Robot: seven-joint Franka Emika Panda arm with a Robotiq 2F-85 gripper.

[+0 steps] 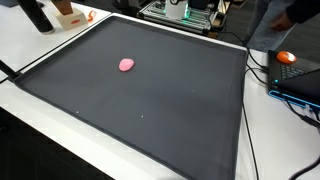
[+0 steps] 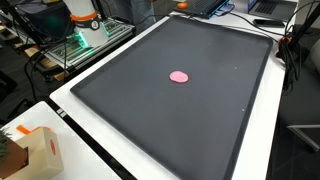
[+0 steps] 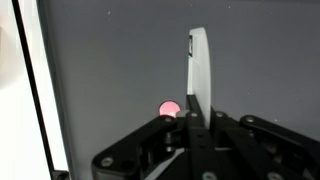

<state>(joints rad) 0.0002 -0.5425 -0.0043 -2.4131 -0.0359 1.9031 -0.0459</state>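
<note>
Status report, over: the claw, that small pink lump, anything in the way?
Gripper over dark grey mat, shut. Small pink round lump alone on mat, untouched. Nothing beside it.

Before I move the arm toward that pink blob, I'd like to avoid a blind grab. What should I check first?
1. Pink blob in sight on the black mat: ok, all three views show it.
2. Blob well away from the mat's edges: ok.
3. Gripper open for a grasp: not ok, it looks shut.
4. Gripper carrying nothing: not ok, it holds a thin white blade-like tool.
5. Blob lined up with the gripper: not ok, it sits low and left of it in the wrist view.
6. Gripper height above the mat: ok, well clear of it.
</note>
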